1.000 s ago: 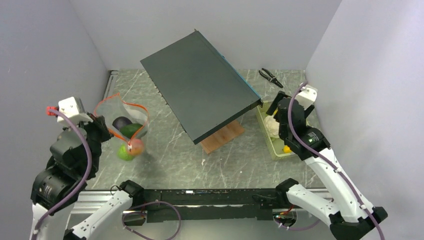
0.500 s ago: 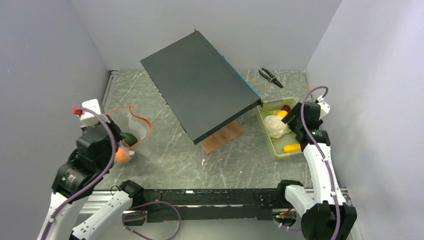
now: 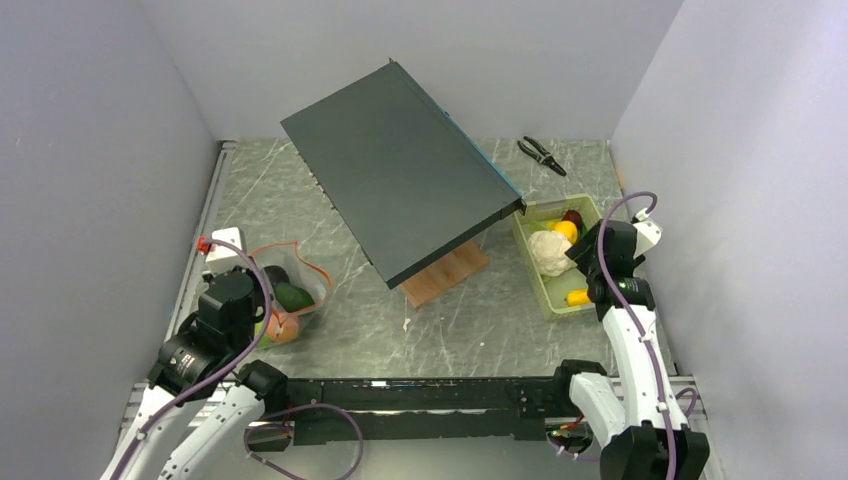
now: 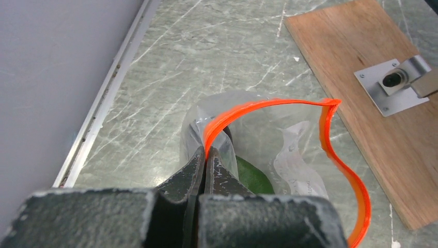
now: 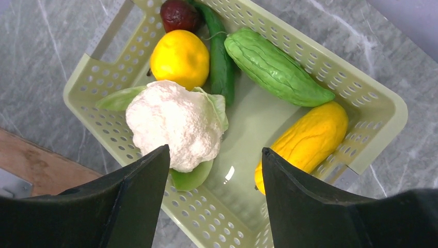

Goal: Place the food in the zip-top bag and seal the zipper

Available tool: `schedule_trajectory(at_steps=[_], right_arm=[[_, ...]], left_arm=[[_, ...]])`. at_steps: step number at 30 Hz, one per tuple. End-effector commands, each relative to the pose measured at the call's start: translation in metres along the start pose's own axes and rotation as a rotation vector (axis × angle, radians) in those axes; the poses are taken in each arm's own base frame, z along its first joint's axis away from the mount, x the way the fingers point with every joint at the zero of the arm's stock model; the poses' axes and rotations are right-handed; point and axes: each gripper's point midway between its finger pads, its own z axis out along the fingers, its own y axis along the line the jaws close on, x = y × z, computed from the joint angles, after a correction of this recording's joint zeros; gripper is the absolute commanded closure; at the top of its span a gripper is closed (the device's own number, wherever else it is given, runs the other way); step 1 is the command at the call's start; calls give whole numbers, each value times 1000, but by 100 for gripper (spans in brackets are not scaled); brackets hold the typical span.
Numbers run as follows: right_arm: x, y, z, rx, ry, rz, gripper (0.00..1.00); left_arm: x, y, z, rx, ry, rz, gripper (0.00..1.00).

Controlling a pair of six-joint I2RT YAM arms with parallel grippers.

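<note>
The clear zip-top bag [image 3: 290, 285] lies at the left with its mouth open; it also shows in the left wrist view [image 4: 289, 155]. Its orange-red zipper [image 4: 268, 106] curves round the mouth. My left gripper [image 4: 206, 152] is shut on the bag's zipper edge. A green piece [image 4: 253, 178] lies inside; dark, green and orange pieces [image 3: 285, 325] show there from above. My right gripper [image 5: 214, 157] is open above the pale green tray [image 5: 372, 103], empty. The tray holds the white cauliflower [image 5: 173, 121], a round yellow fruit [image 5: 180, 58], a long yellow piece [image 5: 310, 137], green pieces [image 5: 274, 67] and a dark red piece [image 5: 178, 14].
A large dark panel [image 3: 400, 170] leans over the middle on a wooden base [image 3: 445, 275]. Pliers [image 3: 541, 154] lie at the back right. The tray [image 3: 545, 290] sits by the right wall. A rail [image 3: 215, 180] runs along the left wall.
My left arm has moved down, taking the bag down with it. My right arm has come down toward the tray and its gripper now hangs open above it.
</note>
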Motion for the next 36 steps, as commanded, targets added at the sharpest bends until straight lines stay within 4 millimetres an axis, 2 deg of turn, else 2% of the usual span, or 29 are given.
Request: schedule_trajectory(at_steps=[1,7,11,14,18,26,32,36], right_arm=[[-4,-1,6,20,-18,11,32],[-16,-16,8,112,-51,-16,32],[-20,-36,18,204,-53,-27,32],[-28,-40,28,204,-53,-19,32],[-37,-33,45,173,-17,-59,30],[-31,-38,85,151,96,-86,26],[-11,-36,105,149,196,-94,22],[2,-46,114,181,228,-123,22]], left_arm=[[-9,-15,1,77,-33,-7,100],[-3,-31,4,141,8,32,100],[-4,-34,7,151,7,58,100],[-5,-35,7,156,0,67,100],[-5,-38,7,176,-10,82,100],[-7,-37,6,177,-21,83,100],[-7,-36,6,173,-21,84,100],[-7,-35,7,165,-18,87,100]])
